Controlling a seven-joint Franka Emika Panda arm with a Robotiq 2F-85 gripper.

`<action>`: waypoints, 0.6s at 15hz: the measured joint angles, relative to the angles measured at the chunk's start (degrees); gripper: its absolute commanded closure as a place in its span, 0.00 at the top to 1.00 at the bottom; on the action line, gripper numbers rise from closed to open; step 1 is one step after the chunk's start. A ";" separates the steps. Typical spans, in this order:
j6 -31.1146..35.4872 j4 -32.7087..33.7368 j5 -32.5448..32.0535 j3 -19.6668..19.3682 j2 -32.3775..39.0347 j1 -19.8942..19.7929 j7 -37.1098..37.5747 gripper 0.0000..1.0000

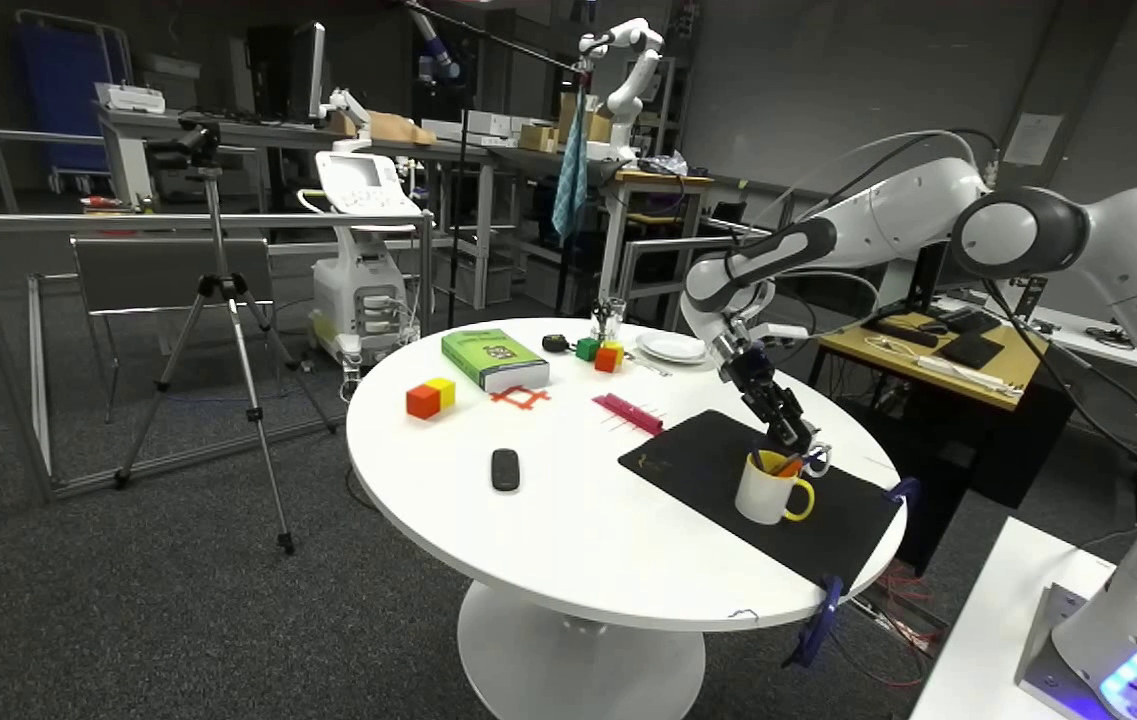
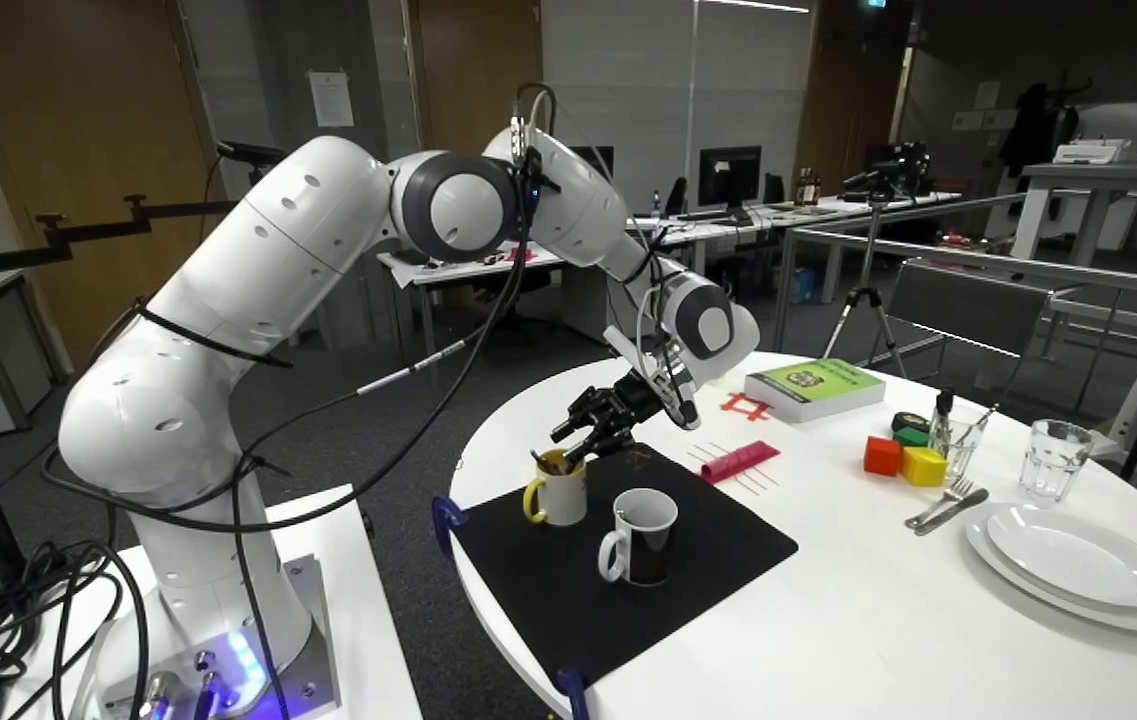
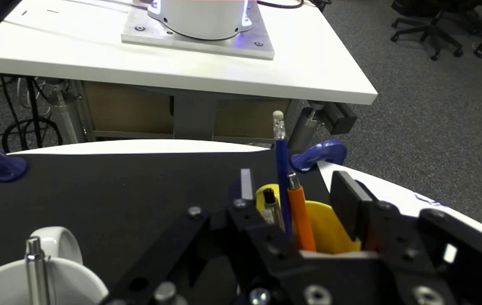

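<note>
Floor (image 1: 178, 620): dark grey carpet; wall (image 2: 258, 60): grey, paper (image 2: 330, 98) attached; tripod (image 1: 225, 287): upright, near the rail (image 1: 328, 218); monitor (image 2: 730, 180): on white desk (image 2: 778, 218)

A green book (image 2: 816, 382) and stacked plates (image 2: 1078, 555) share the table (image 2: 828, 640).

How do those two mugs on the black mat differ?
Colour: the yellow-handled mug is yellow inside; the black-and-white mug has a white handle and interior.
Contents: the yellow-handled mug holds several things, including a blue pencil; the black-and-white mug shows a silver pen.
Both stand upright on the black mat.
</note>
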 measured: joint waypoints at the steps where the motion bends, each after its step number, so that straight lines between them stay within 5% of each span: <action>1: -0.23 0.37 0.00 -0.11 0.00 -0.04 0.00 0.91; 2: -0.43 0.77 0.00 -0.23 0.00 -0.09 0.00 0.99; 9: -0.56 2.32 -1.15 -1.96 -3.74 -0.84 0.00 1.00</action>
